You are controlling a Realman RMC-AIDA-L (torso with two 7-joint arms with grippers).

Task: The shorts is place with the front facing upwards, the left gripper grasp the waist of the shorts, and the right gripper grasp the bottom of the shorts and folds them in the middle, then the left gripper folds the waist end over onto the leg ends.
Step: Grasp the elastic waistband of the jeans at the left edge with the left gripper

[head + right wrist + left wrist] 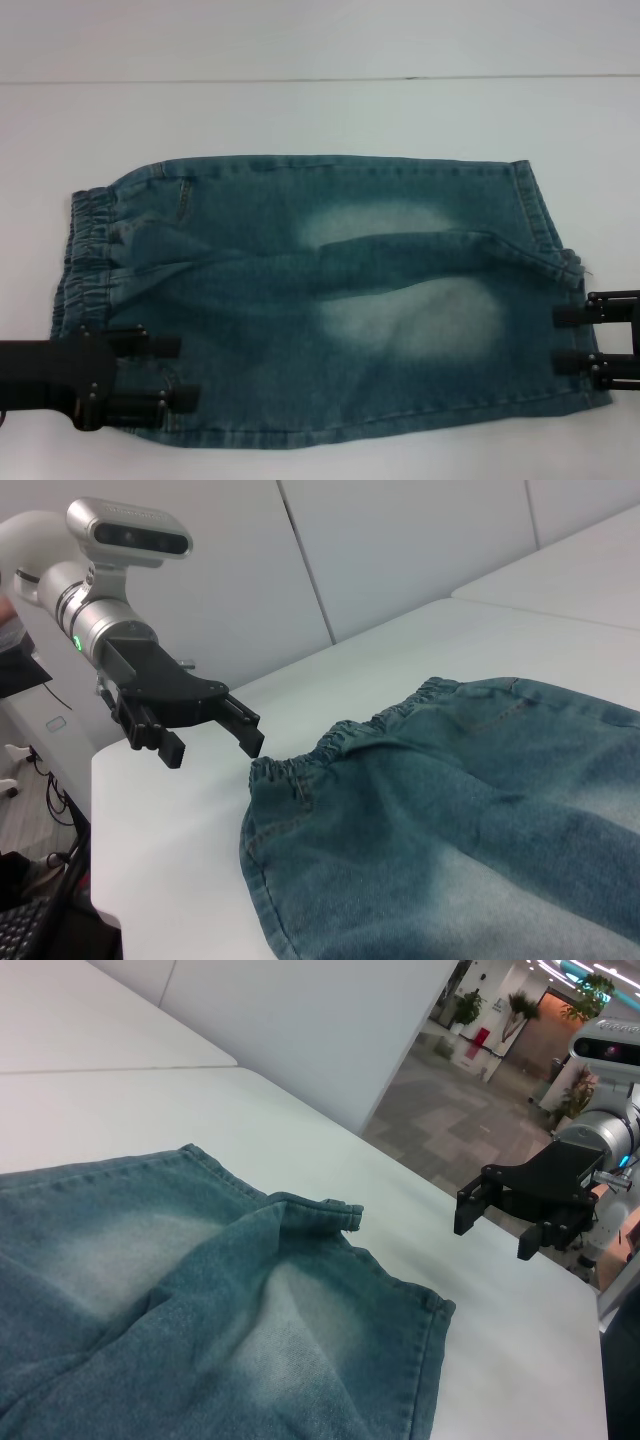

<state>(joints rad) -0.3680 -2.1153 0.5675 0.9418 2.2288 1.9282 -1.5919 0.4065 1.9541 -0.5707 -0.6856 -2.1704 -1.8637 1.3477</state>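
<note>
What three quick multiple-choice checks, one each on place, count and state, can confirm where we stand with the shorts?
1. The left gripper is at: A the waist of the shorts; B the hem end; C off the table.
2. Pale faded patches on the shorts: A none; B two; C five.
3. The right gripper is: A shut on cloth; B open beside the bottom of the shorts; C out of view.

Answers: 1 A, its fingers lie over the gathered end. 2 B, two show mid-cloth. 3 B, fingers apart, holding nothing.

The shorts [330, 300] lie flat on the table [320, 110] — waist [85, 250] left, hems [560, 280] right.
</note>
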